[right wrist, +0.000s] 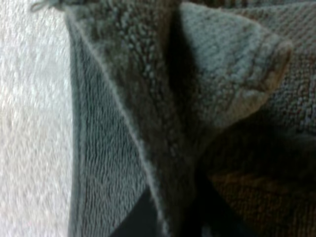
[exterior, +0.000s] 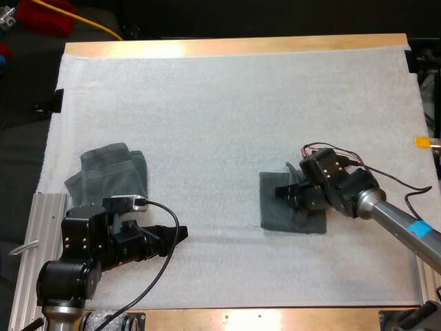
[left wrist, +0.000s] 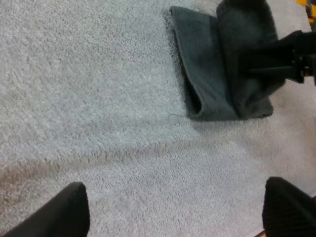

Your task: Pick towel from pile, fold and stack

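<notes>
A dark grey-green towel (exterior: 279, 207) lies folded flat on the white mat, right of centre. My right gripper (exterior: 293, 193) is down on it, shut on a raised fold of the towel (right wrist: 222, 74) that stands up between its fingers (right wrist: 140, 219). A second towel (exterior: 110, 172) lies crumpled at the mat's left side. My left gripper (exterior: 176, 234) hovers high over bare mat, in front of the crumpled towel, open with nothing between its fingers (left wrist: 59, 212). From the left wrist I see the folded towel (left wrist: 207, 64) with the right gripper (left wrist: 276, 61) on it.
The white mat (exterior: 227, 110) covers most of the wooden table (exterior: 234, 47). A metal rail (exterior: 41, 221) runs along the left edge beside my left arm's base. Bare mat stretches between the two towels and towards the far side.
</notes>
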